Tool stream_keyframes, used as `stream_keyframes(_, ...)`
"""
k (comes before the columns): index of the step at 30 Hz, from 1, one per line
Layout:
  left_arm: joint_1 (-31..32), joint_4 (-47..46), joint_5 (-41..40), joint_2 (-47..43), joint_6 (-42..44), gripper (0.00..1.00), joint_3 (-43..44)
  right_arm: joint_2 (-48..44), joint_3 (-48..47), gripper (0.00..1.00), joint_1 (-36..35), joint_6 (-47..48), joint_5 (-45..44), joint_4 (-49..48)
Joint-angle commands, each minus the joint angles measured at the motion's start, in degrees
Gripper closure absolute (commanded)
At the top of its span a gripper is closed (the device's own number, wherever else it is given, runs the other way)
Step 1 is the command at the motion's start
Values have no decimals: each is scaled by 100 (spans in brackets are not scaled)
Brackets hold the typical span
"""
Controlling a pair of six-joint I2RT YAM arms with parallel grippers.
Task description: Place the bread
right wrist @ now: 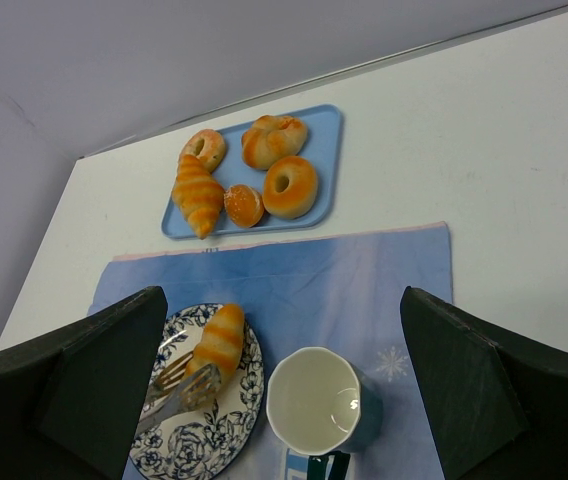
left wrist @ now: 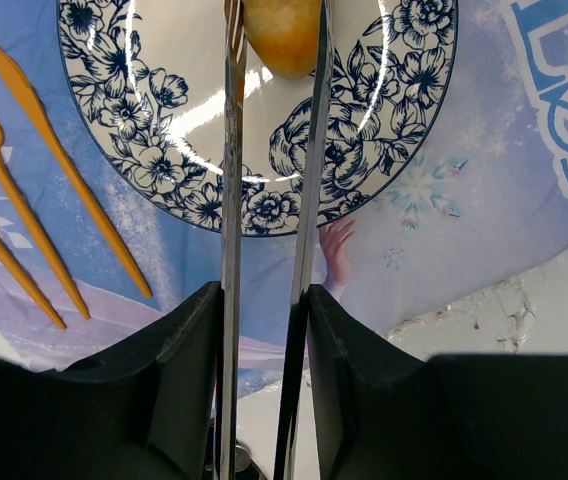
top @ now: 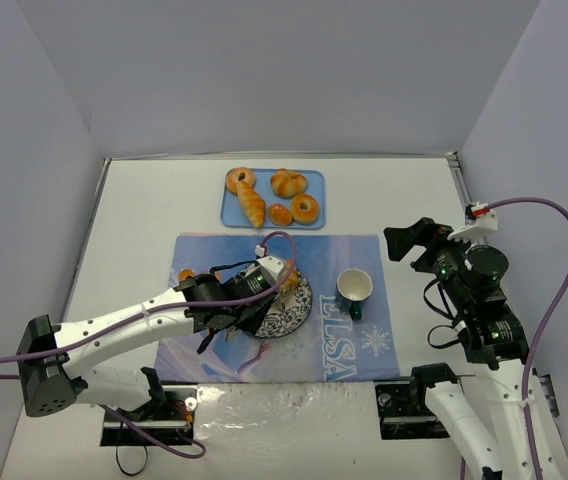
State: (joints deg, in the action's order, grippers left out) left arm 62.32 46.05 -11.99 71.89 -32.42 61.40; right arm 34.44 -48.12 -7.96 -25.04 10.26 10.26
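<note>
One bread roll (right wrist: 219, 340) lies over the blue-flowered plate (right wrist: 214, 440), its near end between the fork-like tips of metal tongs (right wrist: 169, 385). My left gripper (left wrist: 264, 300) is shut on the two tong blades (left wrist: 229, 200), which reach forward to that bread (left wrist: 282, 35) above the plate (left wrist: 194, 110). Whether the roll rests on the plate or hangs just off it I cannot tell. A second bread (top: 252, 207) lies on the blue tray (top: 314, 215) at the back. My right gripper (top: 404, 240) hovers open to the right of the mat, holding nothing.
A white-and-green mug (top: 354, 288) stands right of the plate on the blue placemat (top: 364, 345). Orange cutlery (left wrist: 54, 150) lies left of the plate. Doughnuts (right wrist: 289, 187) and small buns (right wrist: 244, 205) share the tray. Walls enclose the table on three sides.
</note>
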Motion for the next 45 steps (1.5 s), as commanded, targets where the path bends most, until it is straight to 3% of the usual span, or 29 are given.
stream_keyframes(1, 105, -324, 2, 60, -196, 78, 149, 37, -198, 0, 0, 82, -77, -464)
stream_keyframes(9, 228, -191, -129, 34, -221, 51, 286, 63, -233, 0, 5, 87, -68, -464)
stream_keyframes(12, 226, -84, -188, -20, -227, 47, 387, 63, -236, 0, -1, 96, -74, -464)
stream_keyframes(22, 237, 302, -552, -391, -214, 46, 834, 54, -198, 0, 5, 94, -88, -464)
stream_keyframes(29, 106, 576, -1226, -237, -322, 46, 1359, 37, -184, 0, 1, 73, -95, -472)
stream_keyframes(40, -1626, -133, -1095, 780, 276, 47, 2209, 96, -243, 0, -1, 78, -12, -499)
stream_keyframes(45, -2061, -179, -1064, 1522, 509, 47, 2874, 116, -268, 0, 1, 65, 20, -499)
